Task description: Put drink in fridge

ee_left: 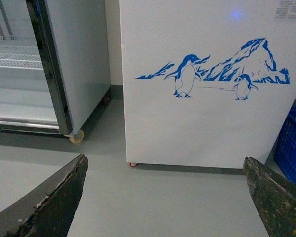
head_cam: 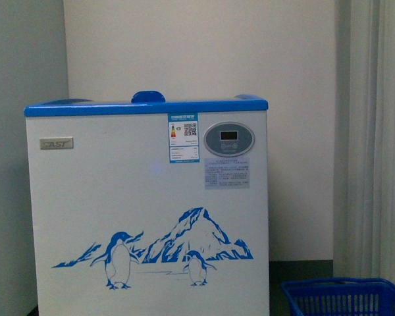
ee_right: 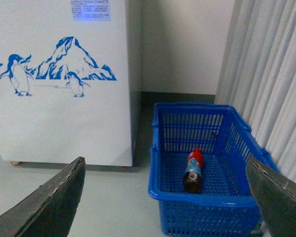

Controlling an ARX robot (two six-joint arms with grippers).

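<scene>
The fridge (head_cam: pixel 148 210) is a white chest cooler with a blue rim and a penguin-and-mountain picture; it fills the front view and also shows in the left wrist view (ee_left: pixel 207 113) and the right wrist view (ee_right: pixel 59 118). Its top looks shut, with a blue handle (head_cam: pixel 148 97) on it. The drink (ee_right: pixel 193 169), a small bottle with red cap and dark liquid, lies on its side in a blue crate (ee_right: pixel 207 197). My right gripper (ee_right: pixel 165 197) is open and empty, well above the crate. My left gripper (ee_left: pixel 165 197) is open and empty above the floor.
The blue crate stands on the floor right of the fridge, its corner showing low in the front view (head_cam: pixel 345 297). A pale curtain (ee_right: pixel 271 74) hangs to the right. A tall glass-door cabinet (ee_left: pixel 39 69) stands left of the fridge. Grey floor (ee_left: pixel 163 197) lies before the fridge.
</scene>
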